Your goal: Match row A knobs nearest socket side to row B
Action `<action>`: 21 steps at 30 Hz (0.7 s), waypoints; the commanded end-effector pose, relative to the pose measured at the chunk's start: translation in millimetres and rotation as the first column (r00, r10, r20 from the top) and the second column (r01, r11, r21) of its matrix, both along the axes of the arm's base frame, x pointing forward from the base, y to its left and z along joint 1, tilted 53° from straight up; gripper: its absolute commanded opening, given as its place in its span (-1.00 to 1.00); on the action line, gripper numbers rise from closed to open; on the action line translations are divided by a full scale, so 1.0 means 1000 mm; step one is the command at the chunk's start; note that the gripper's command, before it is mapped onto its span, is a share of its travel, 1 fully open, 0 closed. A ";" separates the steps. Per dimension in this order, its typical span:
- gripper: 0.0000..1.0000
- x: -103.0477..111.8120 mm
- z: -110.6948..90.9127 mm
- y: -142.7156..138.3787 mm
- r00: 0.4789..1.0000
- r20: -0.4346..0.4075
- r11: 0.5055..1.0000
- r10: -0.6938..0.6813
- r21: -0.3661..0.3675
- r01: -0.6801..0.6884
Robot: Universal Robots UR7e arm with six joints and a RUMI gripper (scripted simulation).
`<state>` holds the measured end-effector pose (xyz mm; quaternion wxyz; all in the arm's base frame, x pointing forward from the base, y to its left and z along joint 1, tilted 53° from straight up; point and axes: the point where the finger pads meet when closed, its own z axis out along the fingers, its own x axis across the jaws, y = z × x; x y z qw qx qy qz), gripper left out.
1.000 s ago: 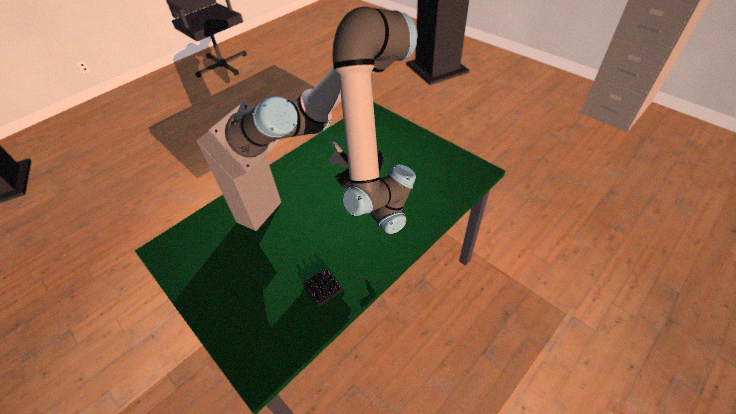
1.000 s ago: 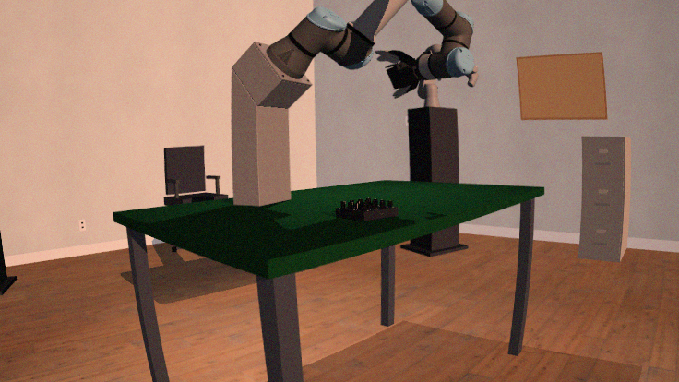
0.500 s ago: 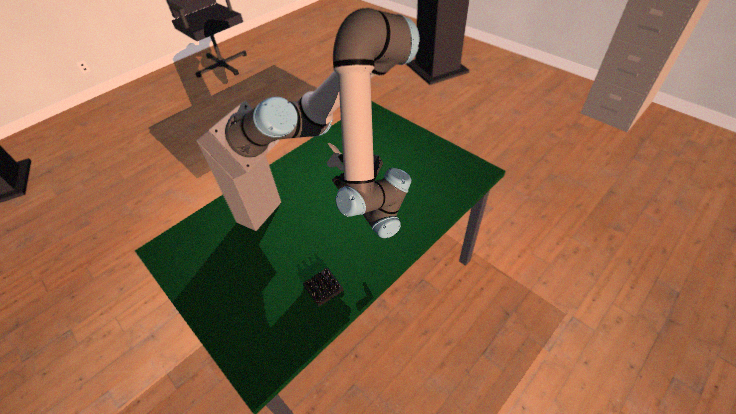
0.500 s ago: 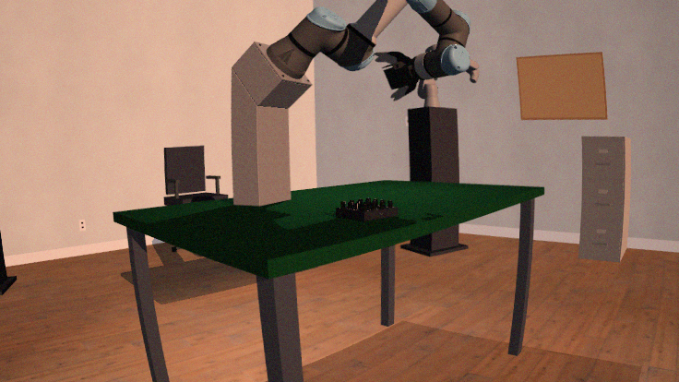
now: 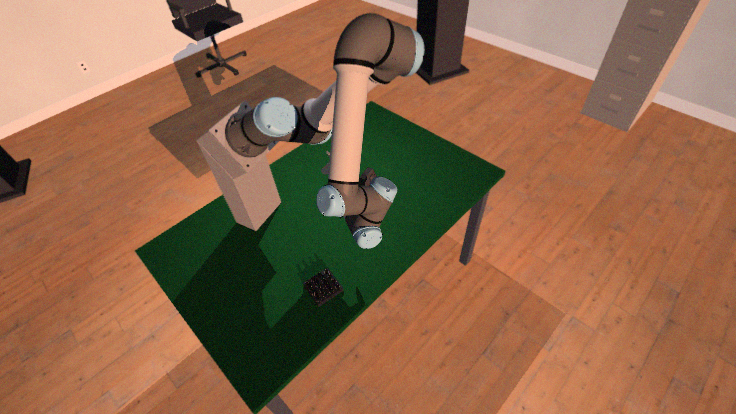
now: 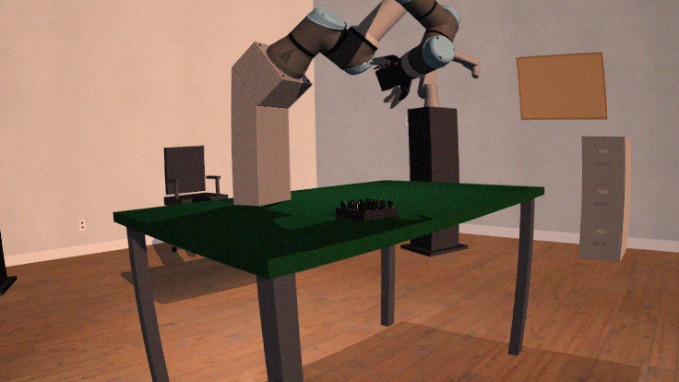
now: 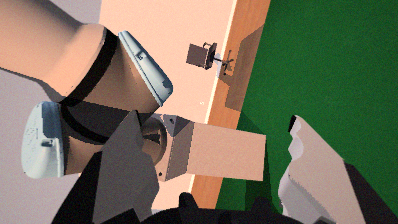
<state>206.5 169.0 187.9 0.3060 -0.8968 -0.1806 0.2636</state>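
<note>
Knob box — marks unreadable, socket indistinct

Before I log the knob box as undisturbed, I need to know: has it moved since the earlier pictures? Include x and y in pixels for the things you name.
No; the knob box (image 5: 323,286) (image 6: 366,212) sits at the same spot on the green table (image 5: 427,154) (image 6: 303,258).
</note>
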 end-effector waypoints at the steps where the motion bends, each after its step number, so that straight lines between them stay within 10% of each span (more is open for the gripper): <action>1: 1.00 0.023 -0.013 -0.011 0.988 -0.002 0.988 -0.155 0.011 0.155; 21: 1.00 0.085 -0.041 -0.043 0.847 -0.006 0.846 -0.532 0.031 0.532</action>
